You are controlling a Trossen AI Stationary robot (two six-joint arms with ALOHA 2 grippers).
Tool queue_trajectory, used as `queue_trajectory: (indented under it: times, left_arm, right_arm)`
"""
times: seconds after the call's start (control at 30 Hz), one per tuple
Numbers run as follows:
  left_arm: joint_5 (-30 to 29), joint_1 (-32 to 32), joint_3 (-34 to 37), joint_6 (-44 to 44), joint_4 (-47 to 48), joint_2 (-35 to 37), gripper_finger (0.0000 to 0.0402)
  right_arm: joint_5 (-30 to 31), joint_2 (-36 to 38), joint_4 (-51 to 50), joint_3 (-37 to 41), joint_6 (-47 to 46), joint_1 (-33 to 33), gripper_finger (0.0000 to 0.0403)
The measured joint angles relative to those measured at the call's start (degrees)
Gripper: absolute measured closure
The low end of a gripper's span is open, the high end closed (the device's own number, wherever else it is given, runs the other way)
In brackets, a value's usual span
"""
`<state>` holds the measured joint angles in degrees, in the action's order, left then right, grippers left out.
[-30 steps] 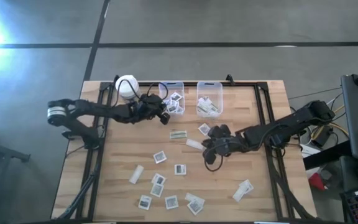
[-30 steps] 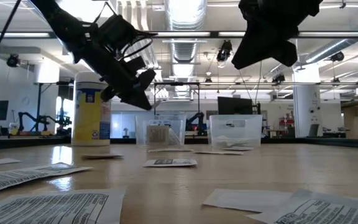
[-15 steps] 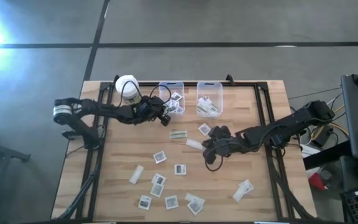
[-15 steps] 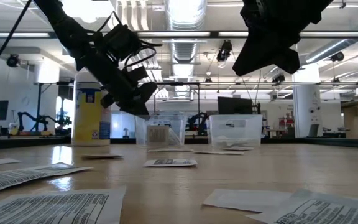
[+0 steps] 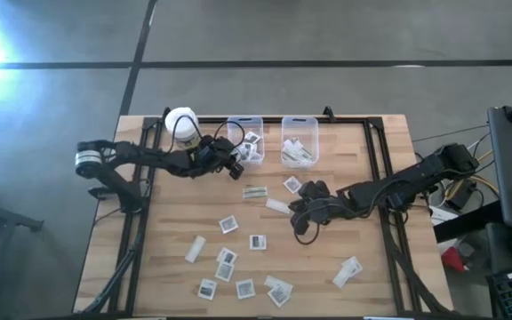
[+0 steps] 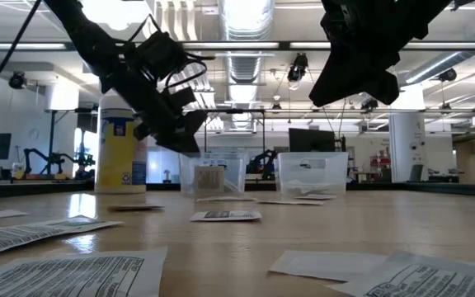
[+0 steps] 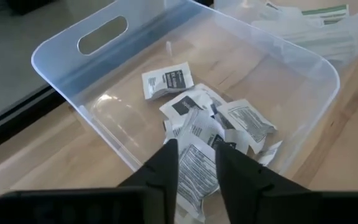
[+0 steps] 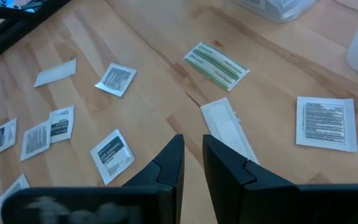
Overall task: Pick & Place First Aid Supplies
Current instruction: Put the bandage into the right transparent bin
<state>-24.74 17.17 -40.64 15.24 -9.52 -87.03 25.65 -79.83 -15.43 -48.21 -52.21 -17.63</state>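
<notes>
Small flat white packets, the first aid supplies, lie scattered on the wooden table (image 5: 194,187). Some lie in a heap (image 7: 229,118) inside the left clear bin (image 7: 55,50). My left gripper (image 7: 196,148) hangs open over that bin's near wall (image 5: 243,164), pointing slantwise down. One printed packet (image 7: 194,174) shows in the gap between its fingers. My right gripper (image 8: 192,142) hovers mid-table (image 5: 293,212) with a narrow gap and nothing in it, just short of a white strip packet (image 8: 227,129). My left gripper has the printed packet's upper edge (image 7: 196,149) standing between its open fingers, above the heap in the bin. I cannot tell whether either finger touches it.
A second clear bin (image 5: 299,142) with strips stands right of the first. A yellow container with a white lid (image 5: 181,124) stands at the far left. A greenish strip (image 8: 216,64) and a square packet (image 8: 325,122) lie beyond my right gripper. Several packets lie near the front (image 5: 238,276).
My left gripper has tipped a little further down over the left bin's near wall. My right gripper has sunk a little above the white strip.
</notes>
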Motion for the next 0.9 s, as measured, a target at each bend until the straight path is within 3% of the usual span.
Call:
queue_trajectory:
  times: [0.27, 0.6, 0.9]
  left_arm:
    - [0.11, -0.02, 0.02, -0.73, 0.31, 4.77, 0.0242]
    - [11.71, -1.05, 0.02, -5.17, 7.18, 16.07, 0.0241]
    - [12.27, -8.66, 0.29, -8.89, 18.43, 22.68, 0.0241]
  right_arm:
    - [0.0, 0.0, -0.07, 0.02, 0.48, 0.0, 0.0346]
    - [-0.11, 0.0, -0.2, 0.02, 3.32, 0.02, 0.0346]
    - [-0.3, 0.0, -0.25, 0.02, 4.23, 0.02, 0.0323]
